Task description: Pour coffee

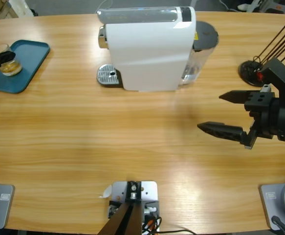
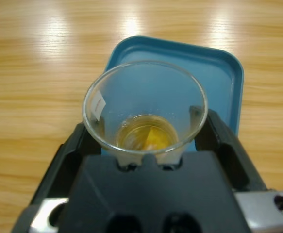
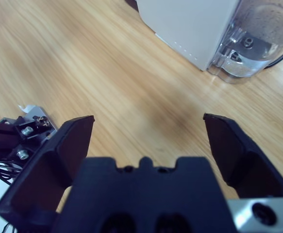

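The left end effector [image 2: 146, 145] is closed on the glass tumbler [image 2: 145, 109], which stands over the blue tray [image 2: 219, 73] at the far left of the surface [image 1: 132, 127]. The coffee [image 2: 146, 136] is a shallow amber layer at the tumbler's bottom. The right end effector [image 1: 225, 113] hangs wide open and empty, near the white coffee machine [image 1: 149, 49]. For this step, keep the tumbler upright and move it slowly; the grip sits high, so avoid sudden tilts.
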Action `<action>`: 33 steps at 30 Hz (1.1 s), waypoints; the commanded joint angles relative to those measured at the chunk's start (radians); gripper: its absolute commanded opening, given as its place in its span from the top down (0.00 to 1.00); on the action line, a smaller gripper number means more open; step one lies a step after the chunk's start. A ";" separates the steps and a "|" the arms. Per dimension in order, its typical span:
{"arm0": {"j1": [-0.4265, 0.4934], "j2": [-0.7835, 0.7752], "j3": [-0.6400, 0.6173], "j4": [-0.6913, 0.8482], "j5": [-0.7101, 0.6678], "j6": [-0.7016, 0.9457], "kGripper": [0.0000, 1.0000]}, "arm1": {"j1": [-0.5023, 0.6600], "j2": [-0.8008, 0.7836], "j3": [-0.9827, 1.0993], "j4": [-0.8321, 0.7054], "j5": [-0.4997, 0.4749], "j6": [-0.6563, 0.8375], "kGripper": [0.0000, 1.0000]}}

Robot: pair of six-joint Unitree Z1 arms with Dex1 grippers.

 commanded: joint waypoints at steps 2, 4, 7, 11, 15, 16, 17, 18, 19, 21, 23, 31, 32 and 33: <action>0.005 0.104 -0.024 -0.001 0.006 -0.032 0.33 | -0.030 0.027 0.003 0.014 0.018 0.003 0.00; -0.006 0.108 -0.022 0.003 0.003 -0.039 0.16 | -0.033 0.026 0.003 0.014 0.018 0.002 0.00; -0.037 0.100 -0.008 0.009 0.005 -0.043 0.08 | -0.036 0.027 0.003 0.014 0.019 0.003 0.00; -0.053 0.041 0.024 0.055 0.008 -0.053 0.01 | -0.040 0.034 0.002 0.015 0.021 0.003 0.00; -0.060 -0.174 0.017 0.205 0.009 -0.054 0.01 | -0.043 0.035 0.001 0.015 0.021 0.003 0.00; -0.074 -0.249 -0.005 0.274 0.008 -0.047 0.01 | -0.043 0.034 0.001 0.015 0.021 0.002 0.00; -0.093 -0.327 -0.042 0.366 0.008 -0.034 0.01 | -0.043 0.033 0.001 0.015 0.021 0.002 0.00; -0.117 -0.402 -0.090 0.470 0.008 -0.022 0.01 | -0.043 0.030 0.001 0.015 0.022 0.001 0.00; -0.156 -0.483 -0.160 0.597 0.007 -0.008 0.01 | -0.043 0.028 0.001 0.015 0.022 0.001 0.00; -0.238 -0.560 -0.272 0.774 -0.004 0.012 0.01 | -0.043 0.026 0.001 0.017 0.022 -0.002 0.00; -0.349 -0.599 -0.342 0.883 -0.025 0.046 0.01 | -0.043 0.031 -0.001 0.017 0.021 -0.007 0.00; -0.696 -0.602 -0.226 0.934 -0.178 0.084 0.03 | -0.043 0.062 -0.008 0.020 0.019 -0.027 0.00; -0.704 -0.596 -0.206 0.922 -0.198 0.085 0.03 | -0.043 0.062 -0.009 0.020 0.019 -0.029 0.00; -0.712 -0.588 -0.192 0.915 -0.214 0.089 0.04 | -0.042 0.065 -0.010 0.020 0.020 -0.031 0.00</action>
